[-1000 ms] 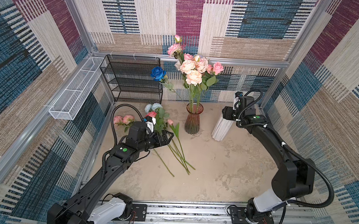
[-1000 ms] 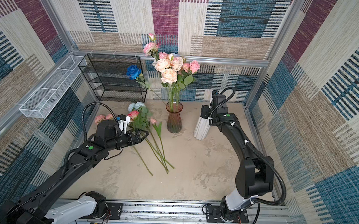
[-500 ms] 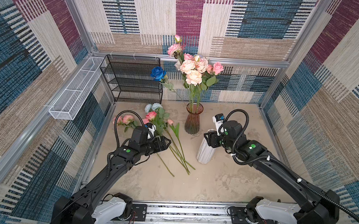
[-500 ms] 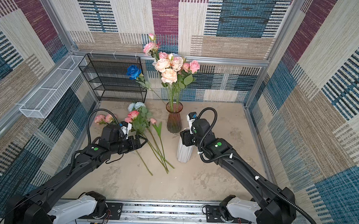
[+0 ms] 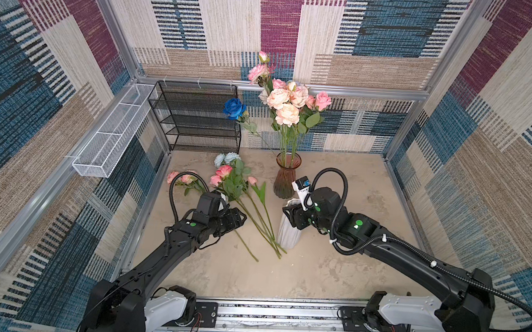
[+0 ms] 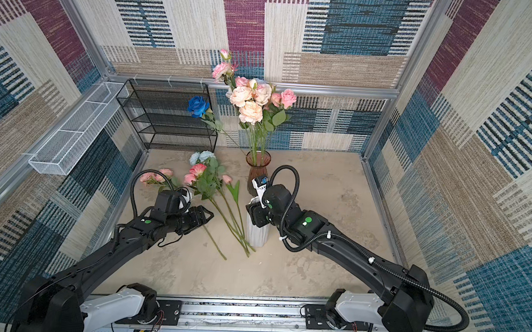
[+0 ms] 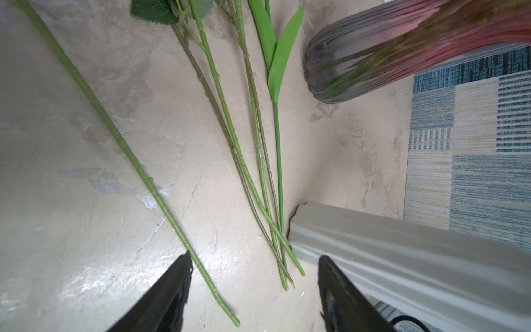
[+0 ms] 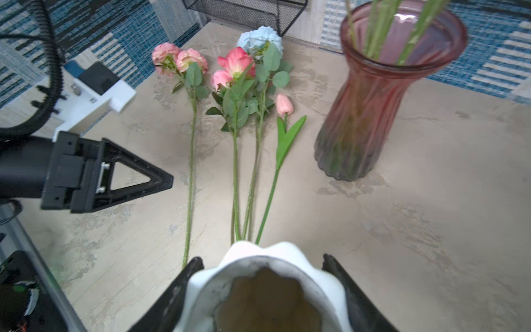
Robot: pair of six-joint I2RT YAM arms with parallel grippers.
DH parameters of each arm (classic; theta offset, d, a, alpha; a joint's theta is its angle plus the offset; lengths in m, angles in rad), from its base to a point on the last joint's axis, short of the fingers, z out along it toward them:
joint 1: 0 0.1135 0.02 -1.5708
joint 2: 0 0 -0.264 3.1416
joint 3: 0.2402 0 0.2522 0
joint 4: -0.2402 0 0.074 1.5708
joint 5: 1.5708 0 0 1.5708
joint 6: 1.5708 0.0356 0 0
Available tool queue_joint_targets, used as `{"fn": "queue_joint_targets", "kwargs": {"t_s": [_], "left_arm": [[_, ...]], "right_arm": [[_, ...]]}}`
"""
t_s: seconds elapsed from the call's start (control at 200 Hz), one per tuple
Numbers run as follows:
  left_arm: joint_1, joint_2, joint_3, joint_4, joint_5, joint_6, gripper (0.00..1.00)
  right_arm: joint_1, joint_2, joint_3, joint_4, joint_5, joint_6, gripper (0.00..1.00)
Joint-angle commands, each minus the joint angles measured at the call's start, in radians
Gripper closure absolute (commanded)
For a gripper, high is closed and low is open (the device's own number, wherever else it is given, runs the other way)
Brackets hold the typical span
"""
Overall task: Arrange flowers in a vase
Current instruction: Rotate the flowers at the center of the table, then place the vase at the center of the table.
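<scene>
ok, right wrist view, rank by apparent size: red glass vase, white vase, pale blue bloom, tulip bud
1. red glass vase
2. pale blue bloom
3. tulip bud
white vase: cropped, closest to camera, unranked

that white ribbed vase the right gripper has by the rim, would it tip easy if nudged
Probably tippy: the white vase is tall and narrow. It looks like glazed ceramic, so likely stiff, slick and breakable. The right gripper pinches only its wavy rim, so it may slip; it looks empty, hence fairly light.
</scene>
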Motion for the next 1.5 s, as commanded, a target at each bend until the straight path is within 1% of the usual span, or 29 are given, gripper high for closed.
{"fn": "queue_joint_targets", "kwargs": {"t_s": [0.0, 0.08, 0.145, 0.356, 0.456, 0.536, 0.646, 0.681, 0.701, 0.781, 0.821, 0.876, 0.937, 1.097, 1.187, 1.272, 1.372, 1.492], "left_arm": [[0.015, -0.007, -0.001, 0.007, 0.004, -0.013, 0.3], [0.027, -0.019, -0.002, -0.001, 0.003, -0.013, 0.3], [0.035, -0.032, -0.004, -0.006, 0.0, -0.009, 0.3], [0.055, -0.041, -0.012, -0.017, -0.003, -0.005, 0.31], [0.062, -0.031, -0.027, 0.0, 0.004, -0.016, 0.32], [0.065, -0.018, -0.039, 0.02, 0.01, -0.023, 0.33], [0.067, 0.012, -0.049, 0.045, 0.011, -0.028, 0.35], [0.07, 0.022, -0.052, 0.053, 0.008, -0.03, 0.36], [0.069, 0.029, -0.052, 0.058, 0.006, -0.033, 0.36], [0.071, 0.057, -0.059, 0.076, 0.002, -0.039, 0.36], [0.072, 0.071, -0.059, 0.079, -0.009, -0.046, 0.36], [0.073, 0.087, -0.066, 0.1, -0.016, -0.056, 0.37], [0.075, 0.098, -0.077, 0.135, -0.029, -0.078, 0.37], [0.1, 0.108, -0.107, 0.226, -0.092, -0.135, 0.39], [0.12, 0.13, -0.104, 0.24, -0.166, -0.135, 0.41], [0.14, 0.194, -0.091, 0.272, -0.213, -0.136, 0.47], [0.153, 0.302, -0.049, 0.328, -0.221, -0.141, 0.53], [0.156, 0.409, 0.018, 0.341, -0.241, -0.145, 0.61]], "right_arm": [[0.046, 0.043, 0.038, 0.018, -0.098, 0.021, 0.53], [0.079, 0.074, 0.067, 0.019, -0.1, 0.015, 0.53], [0.086, 0.085, 0.082, 0.017, -0.088, 0.014, 0.53], [0.084, 0.06, 0.116, -0.046, 0.052, -0.001, 0.53], [0.084, 0.065, 0.12, -0.062, 0.096, -0.01, 0.53], [0.071, 0.073, 0.114, -0.051, 0.098, -0.014, 0.53], [0.038, 0.091, 0.096, -0.018, 0.056, -0.021, 0.52], [0.035, 0.096, 0.095, -0.012, 0.045, -0.022, 0.49], [0.034, 0.099, 0.095, -0.01, 0.038, -0.021, 0.46], [0.034, 0.101, 0.096, -0.006, 0.025, -0.018, 0.26], [0.034, 0.097, 0.096, -0.003, 0.018, -0.017, 0.18], [0.033, 0.084, 0.094, 0.004, 0.014, -0.019, 0.1], [0.034, 0.066, 0.093, 0.01, 0.019, -0.02, 0.05], [0.034, -0.004, 0.105, 0.018, 0.038, -0.028, 0.01], [0.034, -0.055, 0.107, 0.022, 0.054, -0.026, 0.01], [0.034, -0.094, 0.103, 0.023, 0.076, -0.024, 0.02], [0.033, -0.132, 0.092, 0.026, 0.103, -0.025, 0.03], [0.033, -0.165, 0.086, 0.014, 0.119, -0.018, 0.04]]}}
